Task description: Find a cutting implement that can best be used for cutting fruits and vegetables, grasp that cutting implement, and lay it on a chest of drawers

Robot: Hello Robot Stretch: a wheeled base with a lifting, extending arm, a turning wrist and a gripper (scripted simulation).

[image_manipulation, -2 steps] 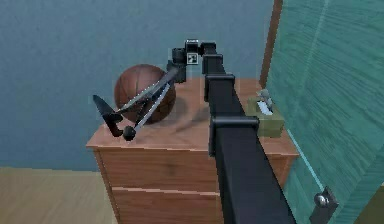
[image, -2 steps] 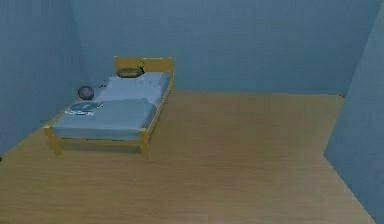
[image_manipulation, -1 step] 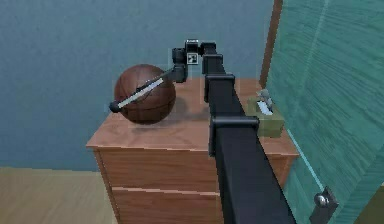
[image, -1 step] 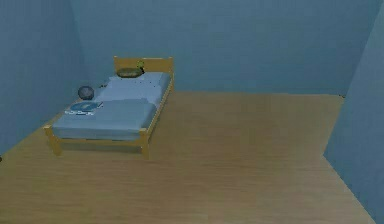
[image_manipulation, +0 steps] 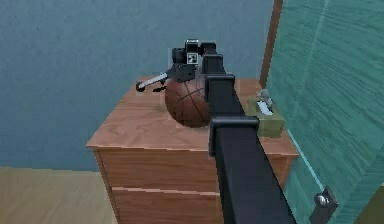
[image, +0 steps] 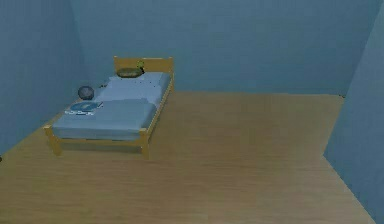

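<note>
Blue walls (image: pixel 250 40) fill the upper half of the forward view, above a wide wooden floor (image: pixel 220 160) that runs across the lower half. At the left of that view stands a bed (image: pixel 105 118) with a pale wooden frame and light blue bedding, its headboard toward the back wall. In the arm side view, a wooden chest of drawers (image_manipulation: pixel 150 165) sits at lower centre against a blue wall, with a teal panel (image_manipulation: pixel 340 90) rising along the right edge. The arm (image_manipulation: pixel 240 160), a dark square bar, climbs from the bottom edge just right of the middle and crosses the chest's top. A basketball (image_manipulation: pixel 188 102) rests on that top near the frame's centre. The gripper (image_manipulation: pixel 148 84) lies just upper left of the ball, its thin fingers pointing left over the chest's top; how the fingers stand, and whether they hold anything, cannot be told. A small olive block (image_manipulation: pixel 272 124) and a small grey thing (image_manipulation: pixel 264 103) sit at the top's right end. A small grey round thing (image: pixel 88 92) shows at the bed's left side.
</note>
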